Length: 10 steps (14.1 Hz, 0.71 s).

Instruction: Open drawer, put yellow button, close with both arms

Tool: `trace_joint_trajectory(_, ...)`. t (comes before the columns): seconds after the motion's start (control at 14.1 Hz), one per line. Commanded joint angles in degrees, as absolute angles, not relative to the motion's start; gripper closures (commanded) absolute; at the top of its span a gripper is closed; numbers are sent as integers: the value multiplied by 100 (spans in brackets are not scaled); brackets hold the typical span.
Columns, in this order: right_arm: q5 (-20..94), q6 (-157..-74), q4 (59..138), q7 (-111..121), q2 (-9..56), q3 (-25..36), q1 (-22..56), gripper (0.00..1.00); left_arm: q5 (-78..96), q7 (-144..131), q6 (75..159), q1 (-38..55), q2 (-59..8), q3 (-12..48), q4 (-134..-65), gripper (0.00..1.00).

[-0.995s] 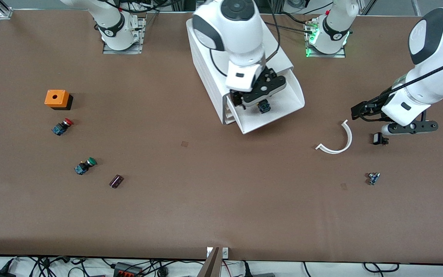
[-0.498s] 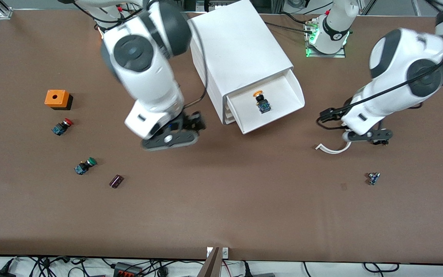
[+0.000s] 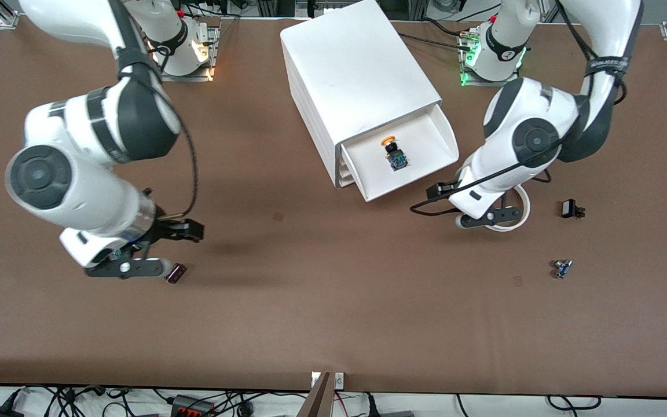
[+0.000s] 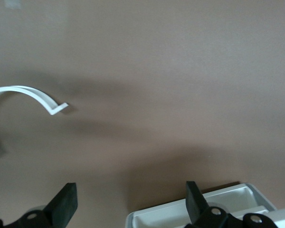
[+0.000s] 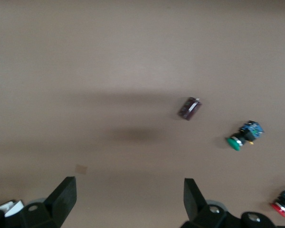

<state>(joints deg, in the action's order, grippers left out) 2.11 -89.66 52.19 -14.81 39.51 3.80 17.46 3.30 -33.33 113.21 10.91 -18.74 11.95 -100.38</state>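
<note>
The drawer (image 3: 426,152) stands pulled out from the top of the white cabinet (image 3: 356,69). In it lies the yellow button (image 3: 394,153) on its side, with nothing touching it. My left gripper (image 3: 481,219) hangs open and empty over the table, beside the drawer's front corner at the left arm's end. In the left wrist view the left gripper (image 4: 129,190) shows the drawer's corner (image 4: 199,214) by one finger. My right gripper (image 3: 131,263) is open and empty above the table toward the right arm's end; the right wrist view shows this right gripper (image 5: 128,183) over the tabletop with a dark purple piece, a green-capped switch and a red-capped switch.
A white curved strip (image 3: 520,219) (image 4: 23,92) lies under the left hand. A small black part (image 3: 570,208) and a small blue part (image 3: 562,268) lie toward the left arm's end. A dark purple piece (image 3: 175,272) (image 5: 189,108), a green-capped switch (image 5: 242,135) and a red-capped switch (image 5: 282,204) lie near the right gripper.
The right arm swung away from the drawer toward its own end of the table, leaving the yellow button lying in the drawer. The left gripper moved in toward the drawer's front corner.
</note>
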Motion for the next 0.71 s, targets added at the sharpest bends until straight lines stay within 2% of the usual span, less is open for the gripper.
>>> trace_joint_trajectory(0.0, 228, -8737, 5291, -1337, 3727, 290, 1303, 0, 387, -3673, 11399, 1248, -1933, 1178, -10002, 0)
trace_joint_trajectory(0.21, 167, -8569, 5535, -1274, 3298, 290, 801, 0, 387, -4383, 11768, 1589, -1925, 1213, -10257, 0)
trace_joint_trajectory(0.5, 193, -8823, 6546, -1248, 2366, 273, 222, 0, 387, -4692, 11996, 1687, -1776, 1257, -10678, 0)
trace_joint_trajectory(0.64, 211, -8982, 6950, -454, 1988, 264, -130, 0, 387, -4842, 11988, 1618, -1723, 1502, -10757, 0)
